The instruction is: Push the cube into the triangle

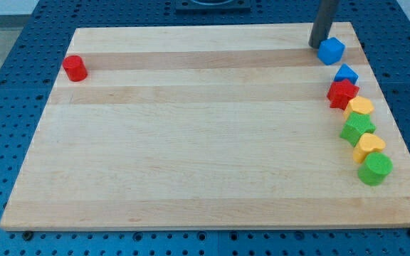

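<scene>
Behind blue cube (331,50), my tip (317,45)

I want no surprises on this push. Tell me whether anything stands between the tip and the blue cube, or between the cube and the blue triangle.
Nothing visible does. My tip sits right at the blue cube, on its upper-left side. The blue triangle lies just below and to the right, with only bare wooden board between them. The red star lies beyond the triangle.

1 camera is looking down at a slant from beyond the wooden board's (191,128) bottom edge; it is taking in the whole board (mount unknown).
</scene>
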Robot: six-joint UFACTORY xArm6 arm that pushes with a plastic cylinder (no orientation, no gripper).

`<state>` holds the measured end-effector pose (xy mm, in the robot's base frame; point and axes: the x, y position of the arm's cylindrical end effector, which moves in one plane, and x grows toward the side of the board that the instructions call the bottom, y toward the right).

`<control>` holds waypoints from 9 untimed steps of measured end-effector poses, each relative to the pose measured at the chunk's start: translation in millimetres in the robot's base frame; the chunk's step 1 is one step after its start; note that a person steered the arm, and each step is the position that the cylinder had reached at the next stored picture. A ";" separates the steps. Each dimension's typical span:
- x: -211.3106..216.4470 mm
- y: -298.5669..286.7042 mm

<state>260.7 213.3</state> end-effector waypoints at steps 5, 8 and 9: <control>13.8 3.1; -10.4 10.5; -8.4 23.8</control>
<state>252.3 237.1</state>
